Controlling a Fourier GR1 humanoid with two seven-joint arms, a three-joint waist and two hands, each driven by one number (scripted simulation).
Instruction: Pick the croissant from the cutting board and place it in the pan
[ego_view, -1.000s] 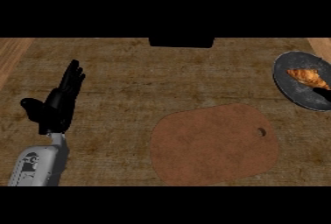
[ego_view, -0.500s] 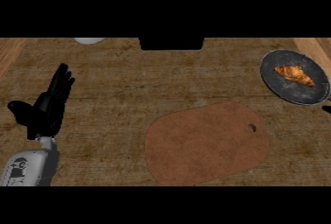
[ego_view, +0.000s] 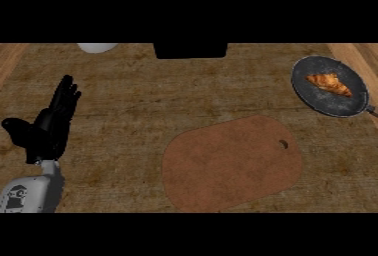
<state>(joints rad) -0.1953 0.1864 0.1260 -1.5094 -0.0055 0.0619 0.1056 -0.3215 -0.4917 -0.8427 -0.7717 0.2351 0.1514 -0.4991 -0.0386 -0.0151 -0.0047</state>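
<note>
Fingers (ego_view: 65, 97) straight and held close together, that's the left hand (ego_view: 46, 132) over at nine o'clock, thumb splayed off toward the view's left edge, holding nothing and resting open above the counter (ego_view: 148, 100). Its grey forearm (ego_view: 31, 190) comes up from seven o'clock and is cut off by the lower edge, so only a short stretch of it shows. The right hand is nowhere in view, so its state can't be told.

Moving out from the hand toward five o'clock, there's the cutting board (ego_view: 232, 164), a rounded brown slab lying flat on the counter, with a small dark hole near its two o'clock edge. Its top is bare.

Swing up to two o'clock and there's the pan (ego_view: 308, 95), dark and round, well apart from the board. And there's the croissant (ego_view: 329, 84), golden-orange, lying inside the pan, near the middle of its floor. The pan's handle runs off toward the right edge at about three o'clock and only a stub of it shows before the frame cuts it.

Up at twelve o'clock, a black block (ego_view: 190, 50) sits at the far edge of the counter, clipped at the top so its shape is hard to make out. At eleven o'clock a pale, rounded thing (ego_view: 97, 47) peeks in, only its lower rim visible, too little to name. Lighter wood strips (ego_view: 10, 57) show at the far left and far right corners
</note>
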